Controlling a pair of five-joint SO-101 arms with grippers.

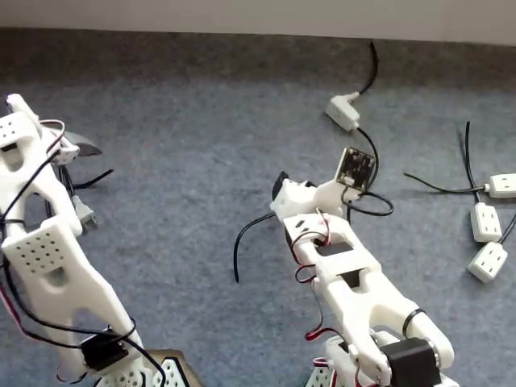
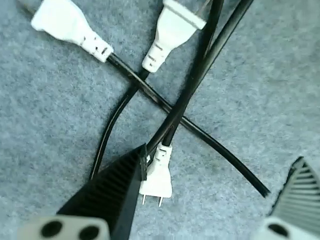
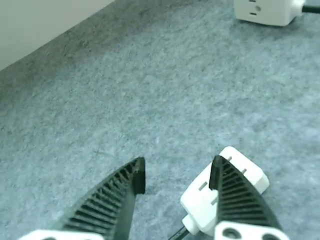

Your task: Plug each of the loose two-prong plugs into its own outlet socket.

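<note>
In the left wrist view a small white two-prong plug point(image 2: 156, 176) lies on the grey carpet on a black cord point(image 2: 200, 60), prongs bare. It touches one finger point(image 2: 117, 187) of my open left gripper point(image 2: 221, 157). Two more white plugs point(image 2: 70, 25) point(image 2: 172, 32) lie farther off. My right gripper point(image 3: 177, 172) is open and low over the carpet. A white outlet socket point(image 3: 200, 192) sits against one of its fingers point(image 3: 235, 200), partly in the gap. Another socket point(image 3: 265, 10) lies beyond. In the high view my left gripper point(image 1: 76, 153) is at the left and my right gripper point(image 1: 282, 187) mid-table.
Three white sockets point(image 1: 501, 185) point(image 1: 485, 222) point(image 1: 488, 260) on black cords lie at the right edge. One more socket point(image 1: 343, 113) is at the back centre. A loose black cord point(image 1: 242, 242) curls beside the right arm. Open carpet stretches between the arms.
</note>
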